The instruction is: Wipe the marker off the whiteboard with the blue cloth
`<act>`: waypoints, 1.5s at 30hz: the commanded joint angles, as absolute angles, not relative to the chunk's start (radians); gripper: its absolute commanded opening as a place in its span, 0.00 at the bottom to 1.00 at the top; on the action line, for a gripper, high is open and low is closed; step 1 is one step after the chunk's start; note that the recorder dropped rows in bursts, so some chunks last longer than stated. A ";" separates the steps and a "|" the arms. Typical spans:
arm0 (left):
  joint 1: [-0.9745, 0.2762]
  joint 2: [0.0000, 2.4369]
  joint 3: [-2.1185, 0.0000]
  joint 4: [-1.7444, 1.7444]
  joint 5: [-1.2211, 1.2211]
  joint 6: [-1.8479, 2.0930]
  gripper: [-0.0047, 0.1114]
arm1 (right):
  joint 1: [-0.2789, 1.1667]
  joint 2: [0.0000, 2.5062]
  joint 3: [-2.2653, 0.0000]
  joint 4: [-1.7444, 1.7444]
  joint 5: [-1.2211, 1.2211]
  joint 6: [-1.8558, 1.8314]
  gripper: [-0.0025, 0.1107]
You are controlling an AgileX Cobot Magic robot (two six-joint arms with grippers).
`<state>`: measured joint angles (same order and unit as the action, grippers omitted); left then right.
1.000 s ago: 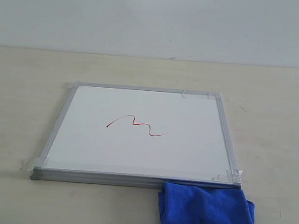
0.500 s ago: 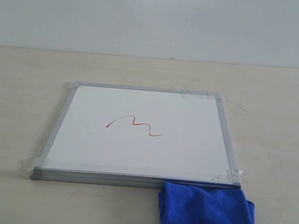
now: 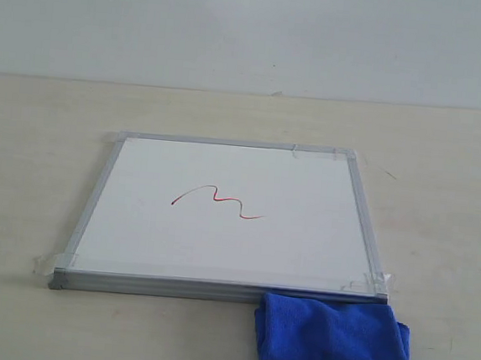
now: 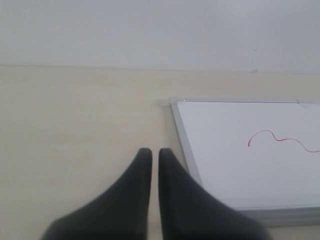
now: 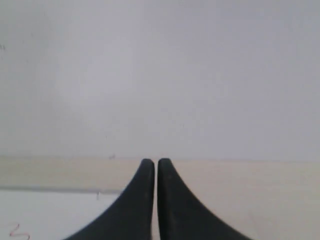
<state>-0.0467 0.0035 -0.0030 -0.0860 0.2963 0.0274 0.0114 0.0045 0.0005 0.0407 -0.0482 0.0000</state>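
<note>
The whiteboard [image 3: 226,246] lies flat on the table, silver-framed and taped at its corners. A red marker squiggle [image 3: 217,202] runs across its middle. The blue cloth [image 3: 332,340] lies folded on the table against the board's near right corner. Neither arm shows in the exterior view. In the left wrist view my left gripper [image 4: 155,151] is shut and empty over bare table, beside the whiteboard [image 4: 225,170] with the marker squiggle [image 4: 280,140] on it. In the right wrist view my right gripper [image 5: 155,161] is shut and empty; the whiteboard [image 5: 50,215] and marker squiggle [image 5: 19,232] show at one corner.
The beige table [image 3: 41,146] runs on all sides of the board. A plain pale wall [image 3: 254,29] stands behind it.
</note>
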 commanded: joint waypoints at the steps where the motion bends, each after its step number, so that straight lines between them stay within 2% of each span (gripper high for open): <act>1: -0.044 0.000 0.000 -0.085 0.293 0.031 0.08 | 0.005 0.000 -0.047 0.042 -0.032 0.019 0.02; 10: -0.044 0.000 0.000 -0.085 0.293 0.031 0.08 | 0.005 0.266 -0.308 0.042 0.223 0.022 0.02; 21: -0.044 0.000 0.000 -0.085 0.293 0.031 0.08 | 0.005 0.331 -0.362 0.043 -0.113 0.024 0.02; 29: -0.044 0.000 0.000 -0.085 0.293 0.031 0.08 | 0.005 0.382 -0.362 0.043 -0.071 0.024 0.02; 36: -0.044 0.000 0.000 -0.085 0.293 0.031 0.08 | 0.013 0.580 -0.369 0.044 -0.052 0.024 0.02; 40: -0.044 0.000 0.000 -0.085 0.293 0.031 0.08 | 0.055 0.724 -0.411 0.040 0.000 0.000 0.02; 45: -0.044 0.000 0.000 -0.085 0.293 0.031 0.08 | 0.190 0.887 -0.543 0.040 0.166 -0.179 0.02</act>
